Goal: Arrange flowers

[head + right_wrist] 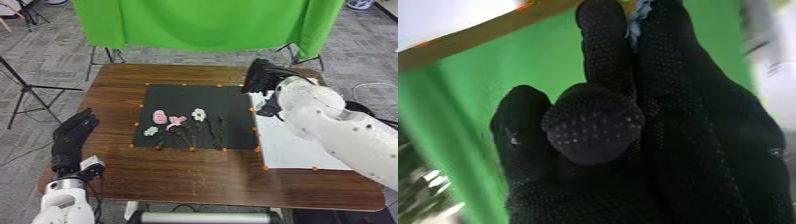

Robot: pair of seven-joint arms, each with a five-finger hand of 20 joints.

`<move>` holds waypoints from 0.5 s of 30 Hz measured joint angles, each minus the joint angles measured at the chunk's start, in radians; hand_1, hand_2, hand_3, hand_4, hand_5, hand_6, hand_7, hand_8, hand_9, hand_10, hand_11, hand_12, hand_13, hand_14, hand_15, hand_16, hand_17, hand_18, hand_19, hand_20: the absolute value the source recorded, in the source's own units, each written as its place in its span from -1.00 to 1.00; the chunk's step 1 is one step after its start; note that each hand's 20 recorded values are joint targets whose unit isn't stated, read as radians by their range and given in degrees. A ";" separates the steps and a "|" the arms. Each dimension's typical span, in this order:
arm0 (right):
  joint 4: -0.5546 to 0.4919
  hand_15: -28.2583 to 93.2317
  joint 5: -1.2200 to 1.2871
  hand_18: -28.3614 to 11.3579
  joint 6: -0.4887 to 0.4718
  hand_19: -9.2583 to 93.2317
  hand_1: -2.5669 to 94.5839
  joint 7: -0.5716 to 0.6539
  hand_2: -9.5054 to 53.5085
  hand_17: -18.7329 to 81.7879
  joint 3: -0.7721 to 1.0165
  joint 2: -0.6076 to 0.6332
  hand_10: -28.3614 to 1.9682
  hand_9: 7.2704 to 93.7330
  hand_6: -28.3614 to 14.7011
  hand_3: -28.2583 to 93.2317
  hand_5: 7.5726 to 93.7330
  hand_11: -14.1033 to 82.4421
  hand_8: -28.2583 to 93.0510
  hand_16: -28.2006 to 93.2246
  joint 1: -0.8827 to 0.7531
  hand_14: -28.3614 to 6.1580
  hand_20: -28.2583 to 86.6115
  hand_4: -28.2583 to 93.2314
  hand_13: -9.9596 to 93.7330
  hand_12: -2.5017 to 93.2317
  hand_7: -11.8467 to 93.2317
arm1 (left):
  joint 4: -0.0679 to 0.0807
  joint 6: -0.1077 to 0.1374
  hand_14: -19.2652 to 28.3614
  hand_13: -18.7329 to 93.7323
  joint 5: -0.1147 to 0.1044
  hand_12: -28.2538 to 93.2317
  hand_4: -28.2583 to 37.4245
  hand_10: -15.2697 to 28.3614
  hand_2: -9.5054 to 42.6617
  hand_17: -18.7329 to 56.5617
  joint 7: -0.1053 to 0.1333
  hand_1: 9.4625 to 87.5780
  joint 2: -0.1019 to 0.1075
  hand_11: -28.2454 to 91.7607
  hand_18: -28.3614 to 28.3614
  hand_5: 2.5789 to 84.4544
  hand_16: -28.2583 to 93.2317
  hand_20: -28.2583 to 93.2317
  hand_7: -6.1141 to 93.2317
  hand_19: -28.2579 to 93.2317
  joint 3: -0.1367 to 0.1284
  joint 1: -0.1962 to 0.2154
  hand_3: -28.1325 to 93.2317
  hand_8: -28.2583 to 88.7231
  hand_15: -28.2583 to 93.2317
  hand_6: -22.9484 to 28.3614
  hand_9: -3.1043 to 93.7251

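In the head view, the brown worktop [195, 185] is standing on a grey floor [369, 57], with small orange dots [314, 168] sitting on its surface. Beyond its far edge a green cloth [209, 25] is hanging in folds (a rather loud green), and dark stand legs [91, 65] are showing below it. A black tripod [28, 87] is standing on the floor to the left, and a thin cable [25, 154] is trailing near it. A blue-and-white pot [360, 4] is peeking in at the far right corner.
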 measured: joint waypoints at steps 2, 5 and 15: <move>0.029 0.46 0.000 -0.22 -0.027 1.00 0.22 0.001 -0.97 0.71 -0.035 -0.060 0.14 0.87 0.35 0.49 0.64 -0.46 -0.50 -0.07 0.037 0.55 0.38 -0.88 1.00 -0.51 -0.42 | 0.000 0.000 0.42 0.05 0.000 -0.40 -0.71 0.31 -0.79 -0.05 0.000 -0.29 0.000 -0.16 0.37 0.16 -0.62 -0.14 -0.49 -0.41 0.000 0.001 0.62 -0.68 -0.14 -0.02 0.00; 0.059 0.46 0.004 -0.22 -0.028 1.00 0.22 0.001 -0.97 0.71 -0.109 -0.127 0.15 0.87 0.36 0.49 0.64 -0.46 -0.50 -0.07 0.086 0.55 0.38 -0.88 1.00 -0.52 -0.42 | 0.000 0.000 0.43 0.05 0.000 -0.40 -0.71 0.31 -0.79 -0.05 0.000 -0.29 -0.001 -0.16 0.37 0.16 -0.62 -0.14 -0.49 -0.41 0.001 0.001 0.62 -0.68 -0.14 -0.02 0.00; 0.070 0.46 -0.006 -0.22 -0.132 1.00 0.21 0.010 -0.96 0.71 -0.142 -0.189 0.16 0.85 0.37 0.49 0.63 -0.48 -0.50 -0.07 0.067 0.54 0.39 -0.88 0.99 -0.53 -0.42 | -0.001 -0.003 0.43 0.05 0.000 -0.40 -0.72 0.32 -0.78 -0.07 -0.011 -0.31 -0.002 -0.16 0.37 0.16 -0.62 -0.15 -0.50 -0.41 0.001 0.001 0.62 -0.68 -0.14 -0.02 0.01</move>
